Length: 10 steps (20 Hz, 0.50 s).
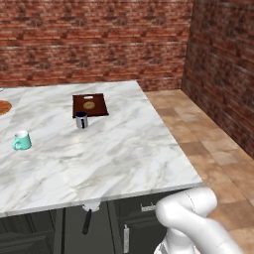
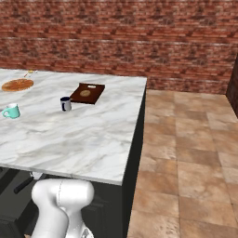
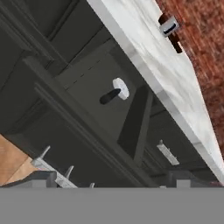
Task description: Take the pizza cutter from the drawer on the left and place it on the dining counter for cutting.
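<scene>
Cutter [image 3: 114, 92] is lying inside the open drawer [image 3: 92, 83], wheel toward the bench [image 3: 175, 74] edge and dark handle pointing away from it, tucked just under the marble overhang; from the left base view it is showing below the slab lip [image 1: 88, 218]. The jaws [image 3: 113, 181] are standing wide apart and holding nothing, well short of the tool. The main risk, as I judge it, is coming in too high and knocking the hand against the slab edge, or clipping the drawer's front rail or side wall on the way down. The flat wheel is sitting low, so a pinch there could skid; the handle looks the safer hold. Lifting out needs a pull back clear of the overhang first. Up top, the bench is offering broad bare marble in front of the blue cup [image 1: 82, 120], mug [image 1: 22, 141] and board [image 1: 90, 104].
</scene>
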Tool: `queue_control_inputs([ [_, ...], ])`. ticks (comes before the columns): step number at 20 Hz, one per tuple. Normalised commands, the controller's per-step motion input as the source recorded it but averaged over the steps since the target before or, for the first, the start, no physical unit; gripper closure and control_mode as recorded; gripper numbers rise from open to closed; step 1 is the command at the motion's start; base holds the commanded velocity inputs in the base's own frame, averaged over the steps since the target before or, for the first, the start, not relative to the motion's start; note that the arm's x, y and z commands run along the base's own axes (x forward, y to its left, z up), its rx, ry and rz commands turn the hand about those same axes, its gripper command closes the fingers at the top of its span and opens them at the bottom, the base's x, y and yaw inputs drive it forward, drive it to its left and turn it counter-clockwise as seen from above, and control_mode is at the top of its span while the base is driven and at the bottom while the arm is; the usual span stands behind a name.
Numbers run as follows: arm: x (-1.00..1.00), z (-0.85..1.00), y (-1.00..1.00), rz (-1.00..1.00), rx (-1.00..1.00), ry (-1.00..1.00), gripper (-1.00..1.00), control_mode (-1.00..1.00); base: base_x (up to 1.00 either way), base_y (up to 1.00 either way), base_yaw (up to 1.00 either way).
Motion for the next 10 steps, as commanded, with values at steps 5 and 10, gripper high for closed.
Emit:
queue_control_inputs([
  [5, 0.24, 0.31, -0.23, -0.05, 0.28, 0.24, -1.0, -1.0, 0.0, 0.0, 0.0],
  [10, 0.33, 0.29, -0.27, -0.05, 0.16, 0.16, -1.0, -1.0, 0.0, 0.0, 0.0],
])
